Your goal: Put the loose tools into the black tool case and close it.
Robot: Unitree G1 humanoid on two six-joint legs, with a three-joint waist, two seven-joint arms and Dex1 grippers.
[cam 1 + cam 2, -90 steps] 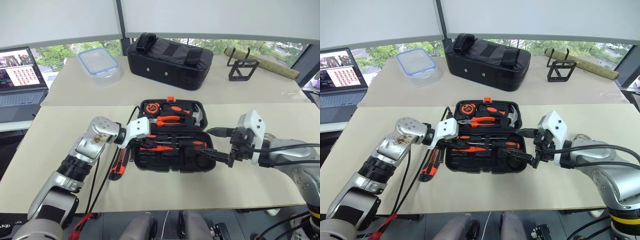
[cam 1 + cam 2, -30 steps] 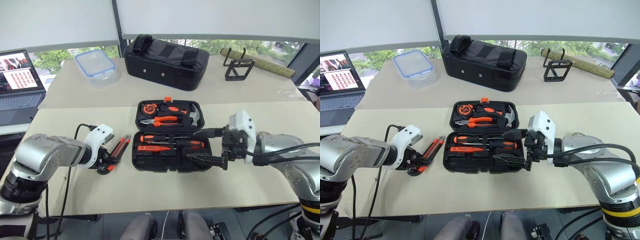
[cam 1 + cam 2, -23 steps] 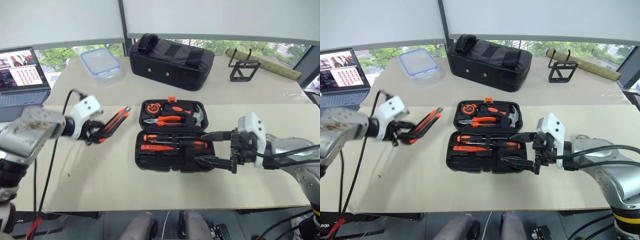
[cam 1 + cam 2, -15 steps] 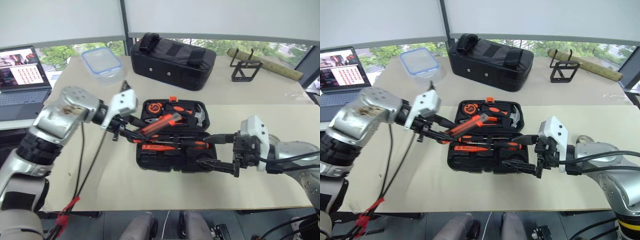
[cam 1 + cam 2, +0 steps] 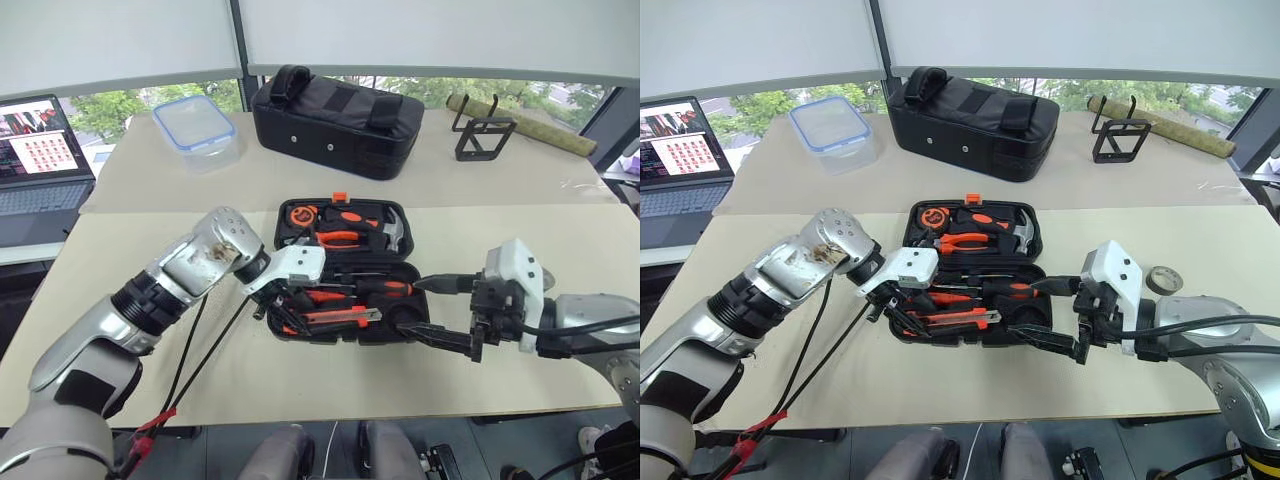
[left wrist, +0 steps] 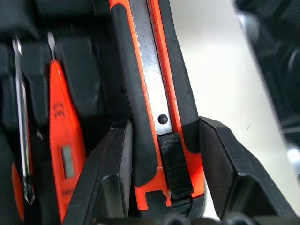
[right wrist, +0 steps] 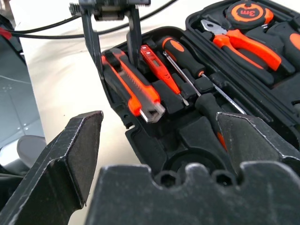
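The black tool case [image 5: 400, 335] lies open on the table, with pliers, a hammer and a tape measure in its far half. Two black-and-orange screwdrivers [image 7: 183, 51] and a slim orange screwdriver [image 6: 63, 154] sit in the near half. My left gripper [image 5: 278, 312] is shut on the orange-black utility knife [image 5: 340, 318], holding it low over the case's front slot. I cannot tell whether the knife is seated. At the case's right front corner my right gripper [image 5: 440, 310] hangs open and holds nothing. A small grey tape roll [image 5: 1160, 280] lies on the table right of my right hand.
At the back stand a large black fabric bag [image 5: 335, 120], a clear plastic box with a blue rim [image 5: 195, 125], a black wire stand [image 5: 485, 135] and a rolled mat [image 5: 530, 128]. A laptop [image 5: 40, 150] sits far left. Cables hang under my left arm.
My left gripper took the utility knife off the table left of the case, lifted it and swung it right, down onto the case's front row. The right gripper stayed open but shifted slightly toward the front.
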